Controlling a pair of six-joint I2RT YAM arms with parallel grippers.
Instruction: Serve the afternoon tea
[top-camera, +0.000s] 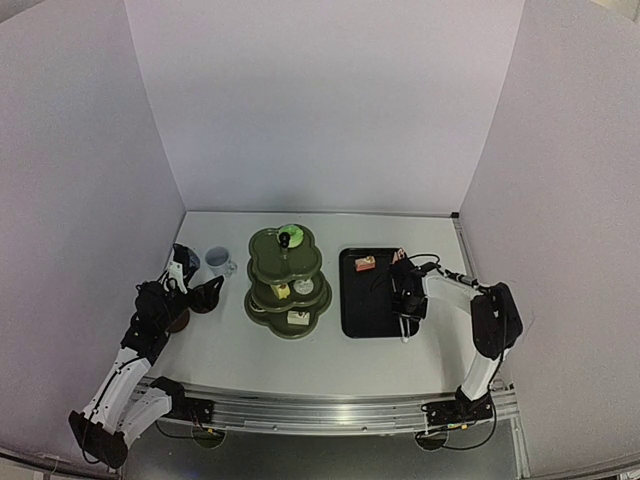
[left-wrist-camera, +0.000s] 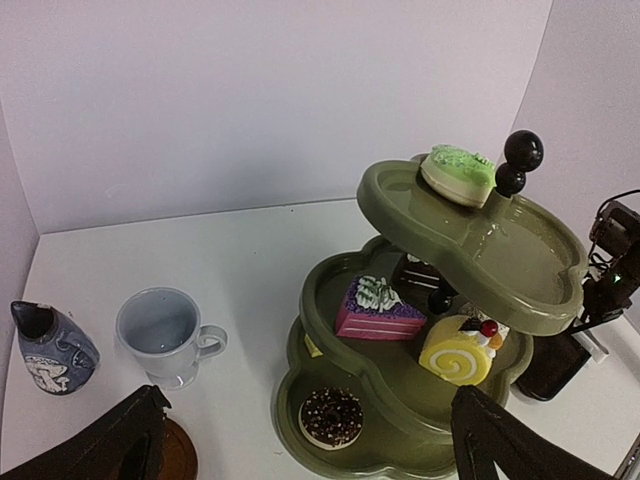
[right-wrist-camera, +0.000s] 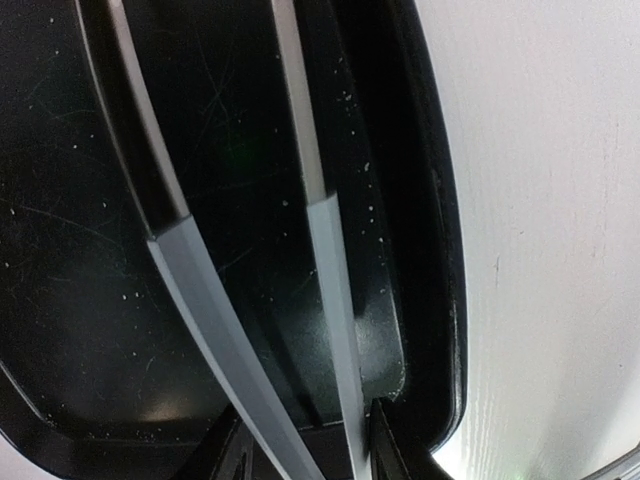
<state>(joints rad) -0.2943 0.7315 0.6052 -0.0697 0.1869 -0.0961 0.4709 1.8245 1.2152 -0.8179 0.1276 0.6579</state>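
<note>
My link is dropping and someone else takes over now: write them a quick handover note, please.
Left gripper: open, empty, facing the stand.
Right gripper: shut on the metal tongs, over the black tray.
Done: all three tiers are loaded: green cake on top, pink slice in the middle, chocolate doughnut at the bottom.
Left: two cakes lie on the tray. The bluish cup stands on the table, off the brown coaster. A patterned bluish piece, perhaps the second cup, stands left of it.
</note>
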